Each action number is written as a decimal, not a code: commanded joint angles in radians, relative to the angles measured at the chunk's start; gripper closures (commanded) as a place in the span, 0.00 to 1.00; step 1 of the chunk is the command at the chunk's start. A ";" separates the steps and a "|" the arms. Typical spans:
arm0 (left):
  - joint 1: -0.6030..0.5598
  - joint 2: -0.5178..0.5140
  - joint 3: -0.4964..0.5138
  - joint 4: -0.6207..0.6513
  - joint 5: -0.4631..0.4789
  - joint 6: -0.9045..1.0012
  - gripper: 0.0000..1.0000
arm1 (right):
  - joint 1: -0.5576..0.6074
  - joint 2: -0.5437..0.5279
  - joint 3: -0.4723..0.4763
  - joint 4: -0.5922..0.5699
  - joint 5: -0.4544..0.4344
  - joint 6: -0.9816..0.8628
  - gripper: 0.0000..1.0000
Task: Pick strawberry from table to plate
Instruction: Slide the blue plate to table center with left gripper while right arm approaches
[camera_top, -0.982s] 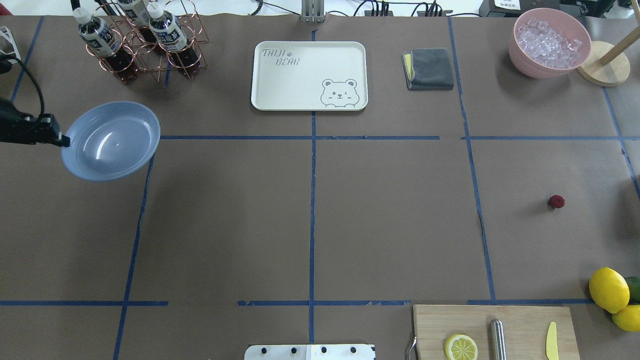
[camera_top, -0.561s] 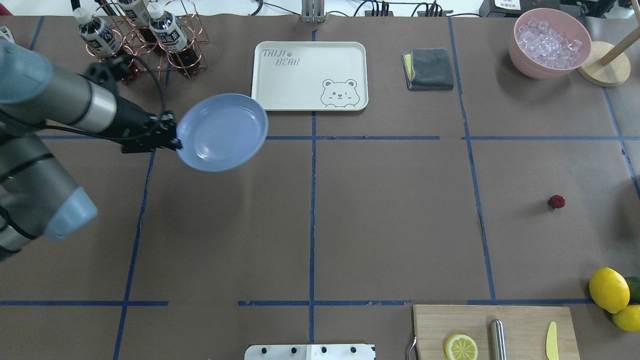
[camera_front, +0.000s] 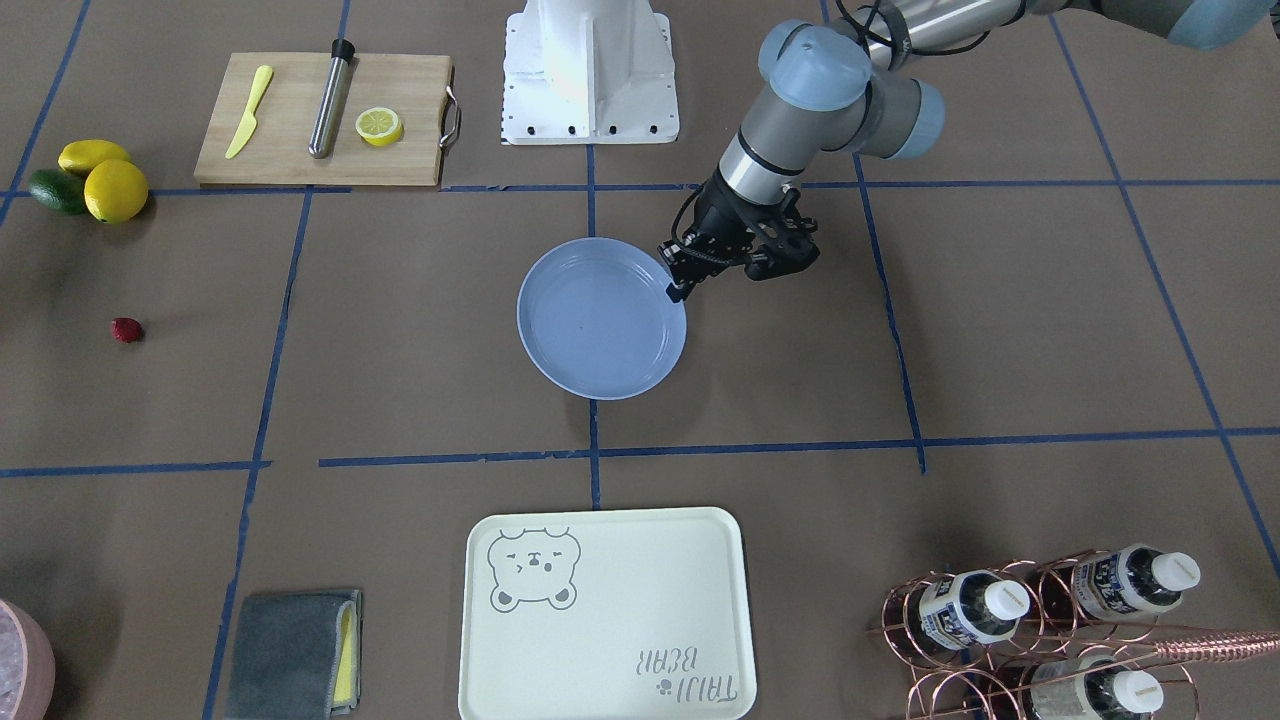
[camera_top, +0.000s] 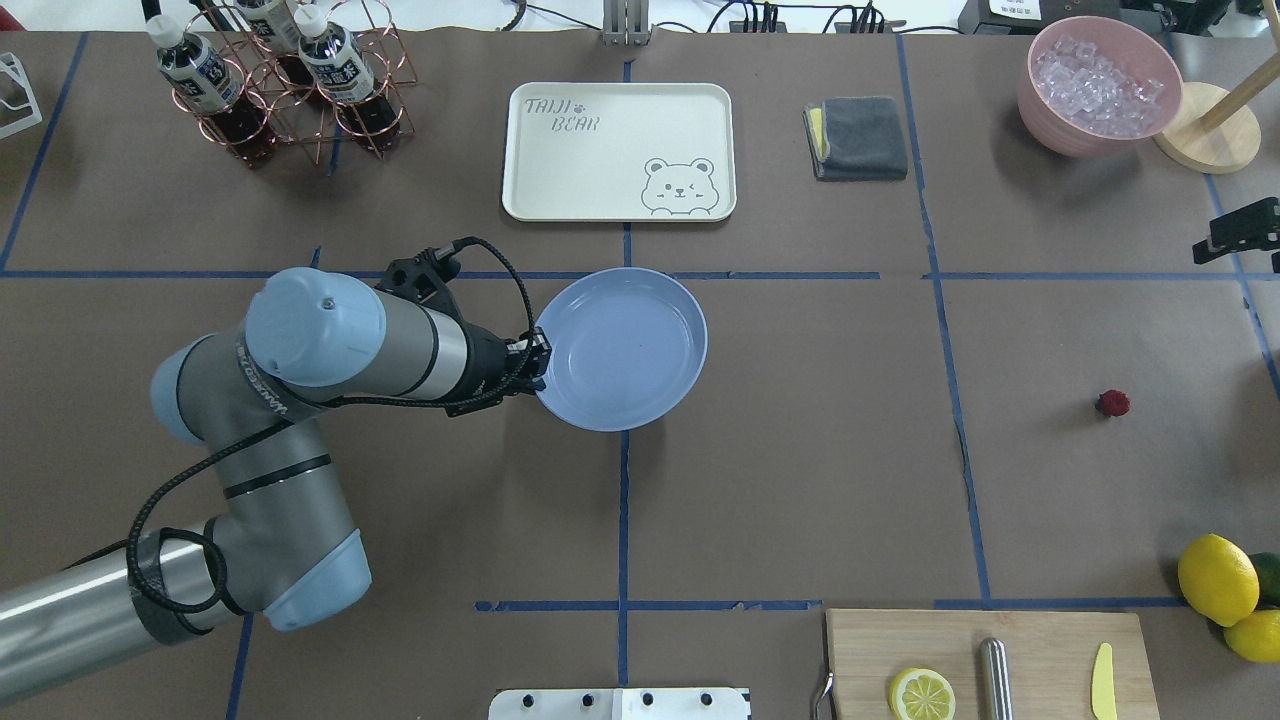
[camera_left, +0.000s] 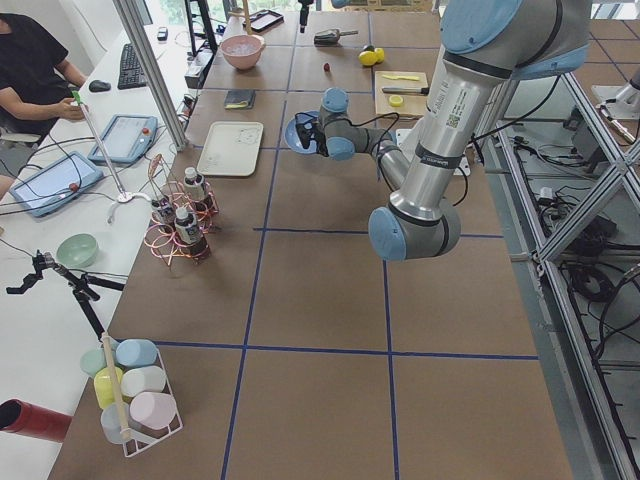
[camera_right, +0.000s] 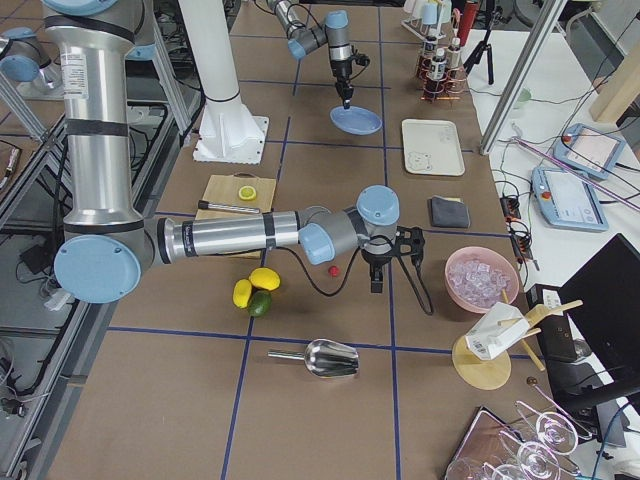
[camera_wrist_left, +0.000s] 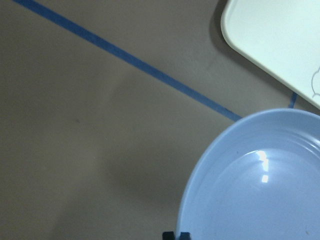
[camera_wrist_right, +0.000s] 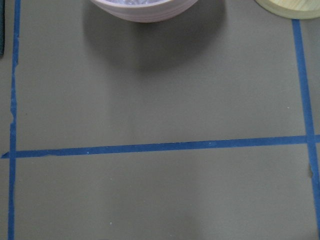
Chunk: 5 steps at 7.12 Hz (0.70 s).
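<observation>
The pale blue plate is at the middle of the table, over the crossing of the blue tape lines. My left gripper is shut on its near-left rim, and the left wrist view shows the plate empty. From the front, the plate sits low by the left gripper; whether it touches the paper I cannot tell. The strawberry lies alone far to the right, also seen as the strawberry. My right gripper hangs at the right edge beyond it; its jaws are unclear.
A cream bear-print tray, a copper bottle rack and a grey cloth line the far side. A pink bowl of ice stands far right. Near right are lemons and a cutting board with a lemon half.
My left arm has swung the plate from the table's left edge to the centre. The right gripper has come into view at the right edge. The strawberry has not moved.
</observation>
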 joint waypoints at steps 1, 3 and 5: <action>0.035 -0.016 0.028 0.004 0.030 0.005 1.00 | -0.036 0.005 0.002 0.023 -0.007 0.055 0.00; 0.037 -0.012 0.018 0.073 0.031 0.064 1.00 | -0.037 0.010 0.002 0.023 -0.007 0.057 0.00; 0.037 -0.010 0.015 0.087 0.034 0.080 0.01 | -0.048 0.010 0.004 0.025 -0.007 0.072 0.00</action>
